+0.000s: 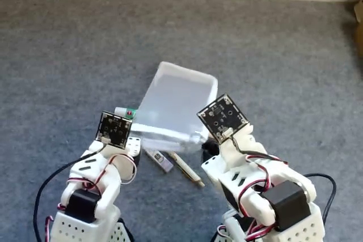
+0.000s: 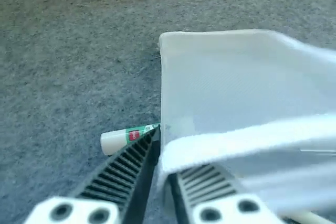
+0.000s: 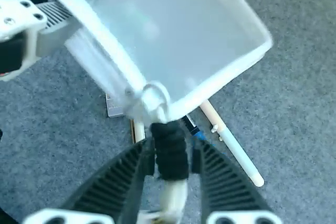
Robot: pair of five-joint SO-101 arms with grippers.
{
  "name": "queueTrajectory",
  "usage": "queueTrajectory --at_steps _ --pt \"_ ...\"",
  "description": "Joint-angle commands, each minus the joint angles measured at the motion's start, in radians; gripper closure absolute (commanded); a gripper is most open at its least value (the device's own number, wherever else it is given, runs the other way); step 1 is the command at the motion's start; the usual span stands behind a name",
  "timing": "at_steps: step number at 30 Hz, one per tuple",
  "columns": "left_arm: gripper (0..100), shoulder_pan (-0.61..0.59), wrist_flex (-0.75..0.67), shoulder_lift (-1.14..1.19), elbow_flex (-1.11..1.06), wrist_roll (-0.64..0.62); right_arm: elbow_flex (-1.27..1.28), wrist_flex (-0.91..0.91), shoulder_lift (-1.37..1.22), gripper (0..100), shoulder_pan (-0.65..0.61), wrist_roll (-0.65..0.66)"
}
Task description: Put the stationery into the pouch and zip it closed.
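A translucent white pouch [image 1: 176,103] [image 2: 236,87] [image 3: 173,35] is held up off the grey carpet between both arms. My left gripper [image 1: 136,141] [image 2: 160,166] is shut on the near corner of its zipper edge. My right gripper [image 1: 209,147] [image 3: 170,153] is opening around the black zip pull [image 3: 169,153] at the other end of that edge. A white glue stick [image 1: 126,111] [image 2: 128,137] with a green and red label lies beside the left fingers. Under the pouch lie a small flat eraser-like block [image 1: 160,160] and a beige pen [image 1: 186,168] [image 3: 231,142].
Grey carpet [image 1: 68,55] surrounds the arms, with open room to the left, right and far side. A pale wall edge runs along the back. The left arm's fingers [image 3: 37,24] appear in the right wrist view at the pouch's far corner.
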State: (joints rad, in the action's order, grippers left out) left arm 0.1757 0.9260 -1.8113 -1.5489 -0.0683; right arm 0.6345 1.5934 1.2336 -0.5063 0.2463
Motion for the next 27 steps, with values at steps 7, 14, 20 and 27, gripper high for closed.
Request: queueTrajectory --at_steps 7,14,20,27 --pt "99 -0.139 0.135 -0.001 0.179 0.005 -0.054 0.027 0.008 84.1 -0.007 0.009" --pt "99 -0.143 0.229 0.001 0.318 0.006 -0.053 0.025 0.002 84.0 -0.002 0.009" --pt "99 -0.183 0.302 0.002 0.476 0.052 -0.005 -0.054 0.001 84.0 0.148 0.015" --pt "99 -0.234 0.324 0.094 0.608 0.086 0.242 -0.289 0.001 84.0 0.203 0.015"
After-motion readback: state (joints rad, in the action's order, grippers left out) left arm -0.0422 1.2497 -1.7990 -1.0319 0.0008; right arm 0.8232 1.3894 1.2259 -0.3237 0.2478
